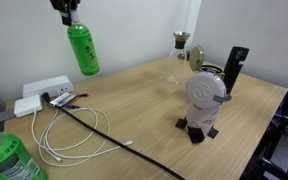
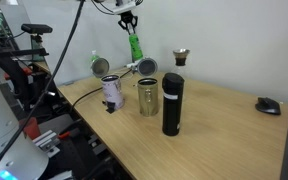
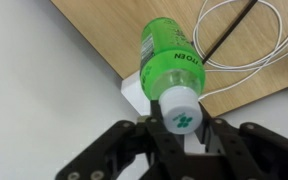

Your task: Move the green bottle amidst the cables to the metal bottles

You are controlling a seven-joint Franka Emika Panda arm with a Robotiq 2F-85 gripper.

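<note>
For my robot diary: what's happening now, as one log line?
fingers: shut on small green plastic bottle, at cap | bottle: in air, clear of wooden table | silvery metal bottles: not reached

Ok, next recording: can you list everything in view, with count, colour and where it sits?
green bottle: one, bright green, held in the air above the table
second green bottle: one, green, cut off at the near corner
cables: two, a looped white cord and a straight black cord, on the table
power strip: one, white, at the cords' plug end
metal bottles: cluster, count unclear, silvery, brass and one dark slim, on the table
carafe: one, clear glass with a metallic rim, near the far edge
canister: one, pale pink with black tape at its base, by the metal bottles
mouse: one, dark, alone on the table
table: one, light wood
gripper: one, black, jaws closed on the green bottle's top
</note>
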